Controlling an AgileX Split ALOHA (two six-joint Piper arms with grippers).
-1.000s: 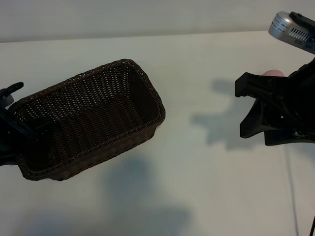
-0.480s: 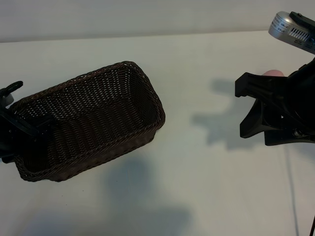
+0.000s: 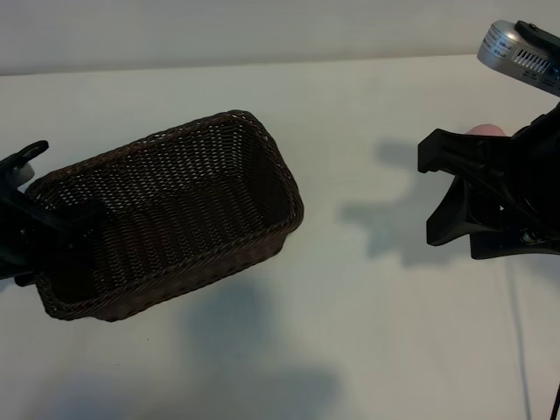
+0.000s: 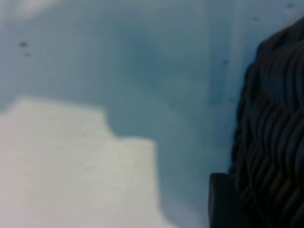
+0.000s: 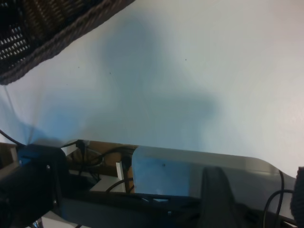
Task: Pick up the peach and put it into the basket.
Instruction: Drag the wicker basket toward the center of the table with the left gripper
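Note:
The dark brown woven basket (image 3: 140, 144) sits at the centre-left of the table, and its corner also shows in the right wrist view as the basket (image 5: 38, 28). My left gripper (image 3: 51, 245) is shut on its left end wall, one finger inside and one outside. In the left wrist view a finger (image 4: 221, 202) presses against the weave of the basket (image 4: 275, 142). My right gripper (image 3: 429, 192) hovers at the far right, open, with nothing between its fingertips. A sliver of the pale pink peach (image 3: 486, 129) peeks out behind its upper finger; the rest is hidden.
The white table (image 3: 367, 332) stretches between the basket and the right arm. Beyond the table's edge, the right wrist view shows cables (image 5: 102, 159) and a black frame (image 5: 33, 190).
The left gripper has closed on the basket's end wall, and the basket has shifted to the right with it. The right arm has not moved.

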